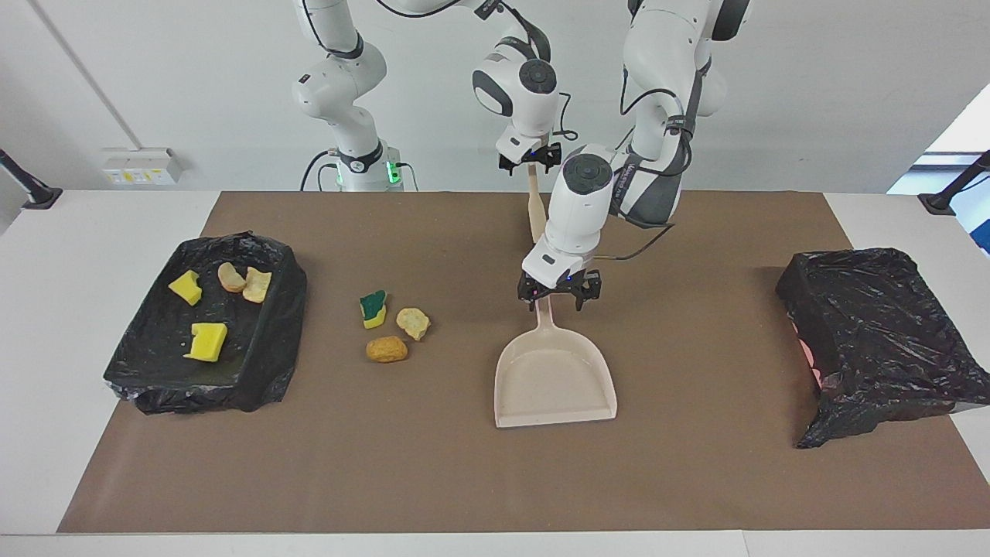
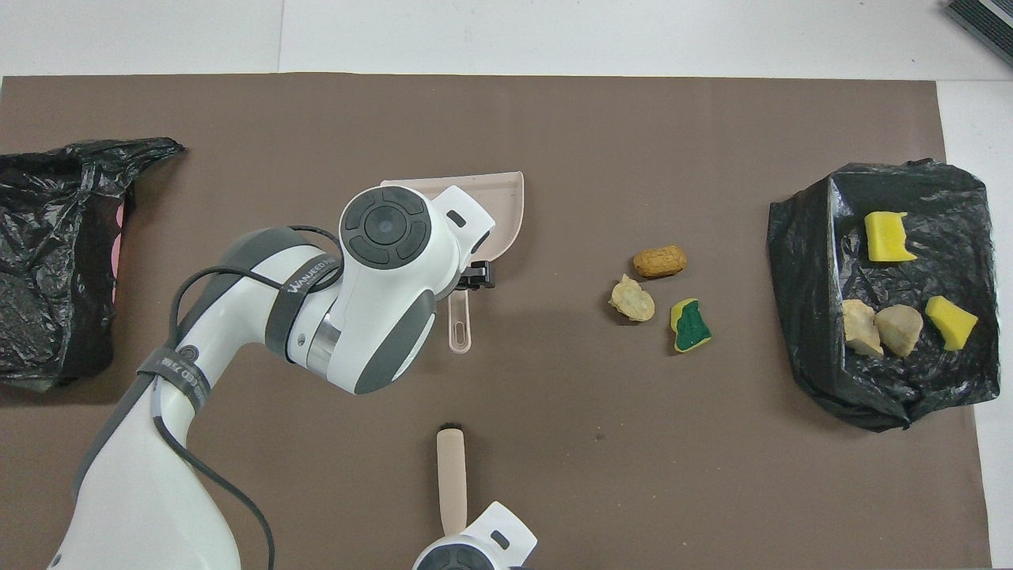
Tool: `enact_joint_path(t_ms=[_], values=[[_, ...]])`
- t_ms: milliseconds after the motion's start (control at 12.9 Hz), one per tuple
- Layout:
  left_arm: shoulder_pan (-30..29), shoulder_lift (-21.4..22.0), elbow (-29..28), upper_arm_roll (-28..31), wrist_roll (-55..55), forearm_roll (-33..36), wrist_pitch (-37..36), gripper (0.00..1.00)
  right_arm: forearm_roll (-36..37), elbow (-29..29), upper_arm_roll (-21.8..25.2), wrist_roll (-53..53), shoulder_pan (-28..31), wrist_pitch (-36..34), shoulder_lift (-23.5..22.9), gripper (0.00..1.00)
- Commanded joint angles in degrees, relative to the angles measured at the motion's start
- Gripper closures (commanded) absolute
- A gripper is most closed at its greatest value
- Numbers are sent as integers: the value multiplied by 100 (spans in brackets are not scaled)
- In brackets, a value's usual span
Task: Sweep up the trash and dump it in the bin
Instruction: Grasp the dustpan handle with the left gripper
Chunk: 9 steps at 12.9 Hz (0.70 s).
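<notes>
We see two white Franka arms with glossy rounded shells and dark grey joint caps. The left arm (image 2: 237, 332), lower left of the overhead view, has a round grey cap with four-segment ring, grey side panels, a metal ring at one joint, a grey band with white lettering we can't read fully, and a black cable looping along it. The right arm (image 1: 520, 85), top centre of the facing view, matches. Both bases show black collars and green lights. The grippers are black.
</notes>
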State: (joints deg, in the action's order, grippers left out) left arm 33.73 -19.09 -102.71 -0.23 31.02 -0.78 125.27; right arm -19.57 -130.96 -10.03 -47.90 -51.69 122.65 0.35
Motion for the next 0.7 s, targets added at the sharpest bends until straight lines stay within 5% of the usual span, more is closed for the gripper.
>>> enact_joint_path(t_ms=[0, 156, 389, 467, 545, 623], values=[[160, -104, -118, 94, 35, -1, 235, 0, -144, -166, 18, -71, -43, 198, 88, 20], [160, -104, -92, 85, 0, -1, 261, 2, -144, -167, 18, -88, -52, 277, 1, 25], [169, -113, -136, 85, -210, -10, 226, 48, -152, -166, 18, -70, -52, 365, 0, 56], [160, -113, -136, 85, -289, -10, 217, 65, -152, -166, 18, -88, -86, 365, 0, 88], [160, -113, -136, 85, -438, -10, 182, 84, -152, -149, 18, -105, -130, 400, -8, 100], [160, -104, -144, 85, -596, -10, 147, 96, -144, -123, 18, -184, -131, 435, -34, 100]])
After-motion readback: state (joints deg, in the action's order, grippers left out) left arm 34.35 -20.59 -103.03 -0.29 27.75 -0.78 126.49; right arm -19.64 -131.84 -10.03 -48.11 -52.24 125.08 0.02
